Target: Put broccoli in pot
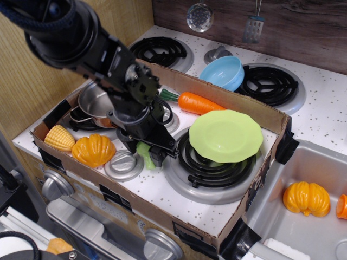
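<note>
The light-green broccoli (145, 155) sits between the black fingers of my gripper (146, 152), just left of the front burner and right of a grey disc. The jaws are closed against it, and only a strip of green shows between the fingers. It is at or just above the white stovetop; I cannot tell if it is lifted. The shiny steel pot (93, 103) stands at the back left of the cardboard tray, partly hidden behind my arm.
An orange pumpkin (93, 150) and yellow corn (59, 137) lie front left. A lime-green plate (225, 135) rests on the coil burner. A carrot (196, 103) lies behind it. The cardboard wall (238, 103) surrounds the area. A light-blue bowl (223, 72) sits outside.
</note>
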{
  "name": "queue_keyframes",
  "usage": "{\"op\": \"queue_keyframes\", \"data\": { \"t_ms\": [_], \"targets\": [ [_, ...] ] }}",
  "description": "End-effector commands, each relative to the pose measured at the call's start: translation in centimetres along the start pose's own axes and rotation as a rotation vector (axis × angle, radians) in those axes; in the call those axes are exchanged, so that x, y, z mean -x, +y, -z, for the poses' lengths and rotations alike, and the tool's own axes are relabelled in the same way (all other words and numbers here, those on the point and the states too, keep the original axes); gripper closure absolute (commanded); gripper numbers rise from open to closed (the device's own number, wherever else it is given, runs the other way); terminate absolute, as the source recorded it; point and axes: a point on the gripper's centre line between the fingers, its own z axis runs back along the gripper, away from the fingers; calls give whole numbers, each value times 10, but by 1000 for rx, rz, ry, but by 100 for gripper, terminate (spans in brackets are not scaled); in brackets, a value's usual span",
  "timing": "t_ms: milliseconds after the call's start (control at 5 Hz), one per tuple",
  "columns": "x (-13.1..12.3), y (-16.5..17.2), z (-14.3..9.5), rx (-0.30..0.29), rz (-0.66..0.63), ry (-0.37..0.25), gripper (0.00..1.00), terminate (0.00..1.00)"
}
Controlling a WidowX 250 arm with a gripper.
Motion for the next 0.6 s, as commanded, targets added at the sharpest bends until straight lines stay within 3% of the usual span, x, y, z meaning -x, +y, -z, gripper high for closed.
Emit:
{"op": "queue_keyframes", "data": {
  "t_ms": [0,200,400],
  "targets": [
    [-64,34,-45,-122,92,-99,100,0],
    [-98,67,-58,-148,141,-79,100,0],
    [-117,101,-60,-133,144,-25,100,0]
  ]
}}
